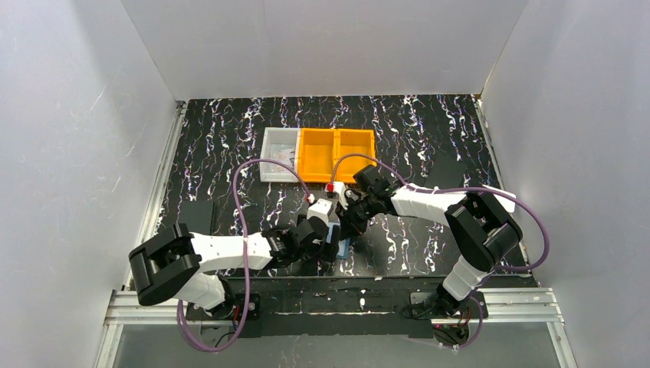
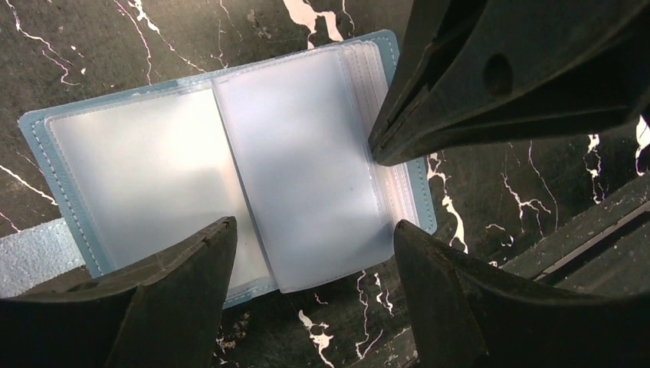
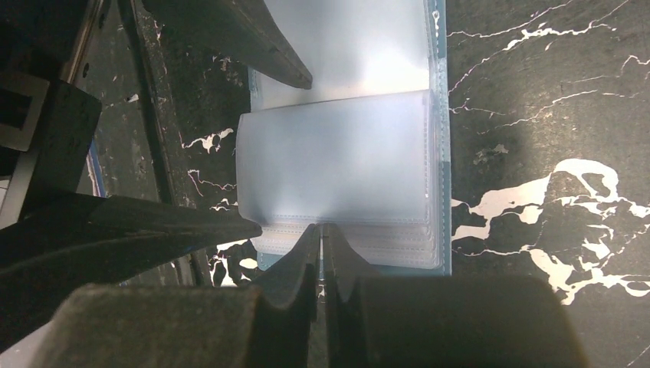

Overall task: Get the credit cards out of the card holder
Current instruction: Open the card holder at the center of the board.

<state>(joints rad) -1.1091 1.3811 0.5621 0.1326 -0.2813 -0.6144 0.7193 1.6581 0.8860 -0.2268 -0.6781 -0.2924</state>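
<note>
One card holder between left jaws, right jaws at edge.

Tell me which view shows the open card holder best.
Left wrist: the card holder lies open, with both halves and the clear sleeves visible. Right wrist crops one half at the frame edge. Top external shows just a blue sliver.

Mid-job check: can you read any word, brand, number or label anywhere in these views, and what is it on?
No text can be read.
The card holder and its frosted sleeves show no print.
The orange bins and white bin show no label at this size.
</note>
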